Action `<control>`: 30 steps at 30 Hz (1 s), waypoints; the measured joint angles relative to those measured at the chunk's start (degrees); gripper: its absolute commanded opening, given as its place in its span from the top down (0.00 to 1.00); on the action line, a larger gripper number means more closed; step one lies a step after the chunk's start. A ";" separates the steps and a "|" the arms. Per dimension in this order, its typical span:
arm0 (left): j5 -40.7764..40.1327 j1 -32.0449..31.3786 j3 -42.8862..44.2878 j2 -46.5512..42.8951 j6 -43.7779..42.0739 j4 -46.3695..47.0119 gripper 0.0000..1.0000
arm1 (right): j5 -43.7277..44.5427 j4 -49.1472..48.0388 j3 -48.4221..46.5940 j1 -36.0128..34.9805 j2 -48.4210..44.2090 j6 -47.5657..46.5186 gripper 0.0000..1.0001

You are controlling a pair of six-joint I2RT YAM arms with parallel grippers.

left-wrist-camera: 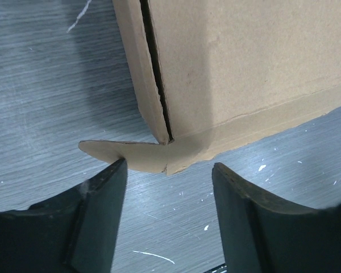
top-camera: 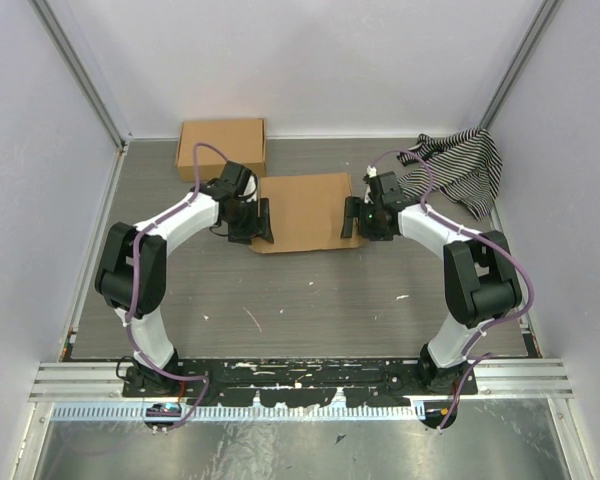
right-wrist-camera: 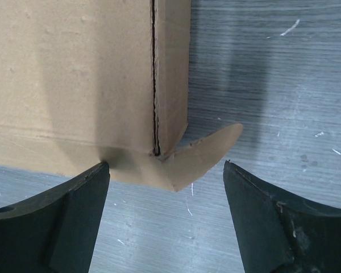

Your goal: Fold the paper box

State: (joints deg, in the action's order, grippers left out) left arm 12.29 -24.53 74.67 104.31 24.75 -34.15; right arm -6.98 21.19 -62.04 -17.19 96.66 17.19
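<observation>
From above, the paper box (top-camera: 302,212) lies on the table (top-camera: 310,300) between my left claw (top-camera: 263,222) and right claw (top-camera: 352,222); at my left wrist, parted fingers (left-wrist-camera: 96,210) flank a loose corner tab (left-wrist-camera: 131,154), likewise at my right, so I should pinch both tabs squarely, together.

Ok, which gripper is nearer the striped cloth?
Right. The right gripper is at the right edge of the paper box, near the cloth; the left gripper is at its left edge, farther off.
</observation>
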 measured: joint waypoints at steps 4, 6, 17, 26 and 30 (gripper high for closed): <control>-0.07 0.00 1.09 1.46 0.11 0.96 0.28 | -1.07 -1.55 0.02 0.00 2.01 -0.42 0.12; 0.39 0.00 1.25 2.29 0.42 1.79 0.29 | -1.95 -2.14 0.15 0.00 2.27 -0.59 0.12; 3.39 0.00 0.66 3.19 1.25 5.16 0.30 | -4.96 -3.30 0.35 0.00 1.64 -0.66 0.11; 5.90 0.00 0.00 3.19 1.07 5.62 0.34 | -6.10 -2.69 -0.74 0.00 -1.79 -0.66 0.13; 7.06 0.00 0.02 3.19 1.46 5.77 0.36 | -7.17 -1.97 -1.05 0.11 -1.49 -0.98 0.17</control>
State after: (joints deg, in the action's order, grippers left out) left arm 19.35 -24.53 74.70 107.50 26.22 -28.38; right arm -14.15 19.22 -63.09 -17.08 95.18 16.21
